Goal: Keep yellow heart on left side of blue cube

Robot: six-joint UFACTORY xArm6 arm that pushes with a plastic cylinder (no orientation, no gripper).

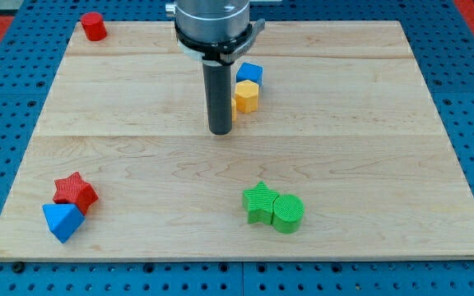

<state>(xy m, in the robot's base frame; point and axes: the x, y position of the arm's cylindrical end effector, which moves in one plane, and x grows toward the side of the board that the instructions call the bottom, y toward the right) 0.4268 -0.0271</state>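
Note:
The blue cube (250, 73) sits at the view's upper middle, with a yellow hexagon (248, 96) touching its lower edge. The yellow heart (233, 113) is almost wholly hidden behind my rod; only a thin yellow sliver shows at the rod's right edge, against the hexagon's lower left. My tip (220, 131) rests on the board just left of and below that sliver, below and to the left of the blue cube.
A red cylinder (94, 25) stands at the board's top left corner. A red star (75, 191) and a blue triangular block (62, 220) touch at the bottom left. A green star (259, 202) and a green cylinder (287, 213) touch at the bottom middle.

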